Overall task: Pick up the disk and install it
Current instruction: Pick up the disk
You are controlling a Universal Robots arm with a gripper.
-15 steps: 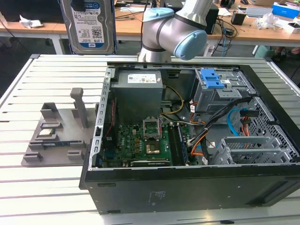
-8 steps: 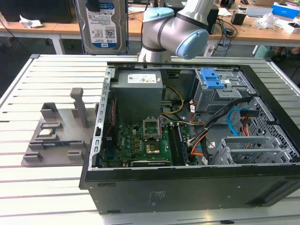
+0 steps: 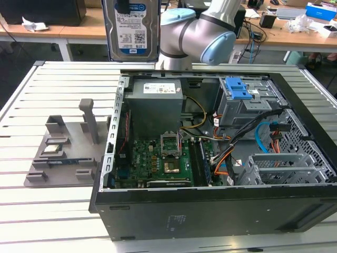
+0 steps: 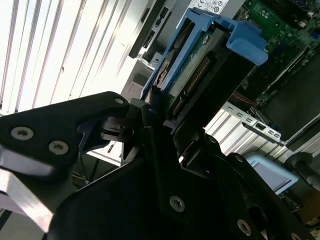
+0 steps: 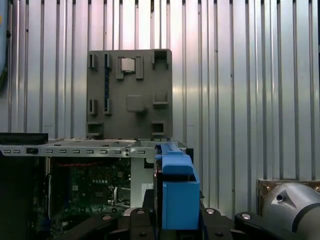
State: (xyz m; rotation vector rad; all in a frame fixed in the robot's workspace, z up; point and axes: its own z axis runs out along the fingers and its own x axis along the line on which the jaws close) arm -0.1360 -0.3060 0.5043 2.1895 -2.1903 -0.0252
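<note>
The disk (image 3: 131,29), a silver hard drive with a blue-and-white label, hangs upright high above the table, over the back left corner of the open computer case (image 3: 210,211). My gripper (image 3: 122,5) is shut on its upper end. In the second wrist view the black fingers (image 4: 150,120) clamp the disk (image 4: 200,65) by its blue carrier bracket, with the connector edge showing. In the first wrist view the blue bracket edge of the disk (image 5: 177,190) stands between the gripper parts, above the case's rim.
A blue latch on a grey metal cage (image 3: 239,89) sits at the case's back right. A grey parts holder (image 3: 63,153) with a small square chip (image 3: 52,148) lies on the slatted table (image 3: 31,211) at the exterior view's left. Cables cross the case's right half.
</note>
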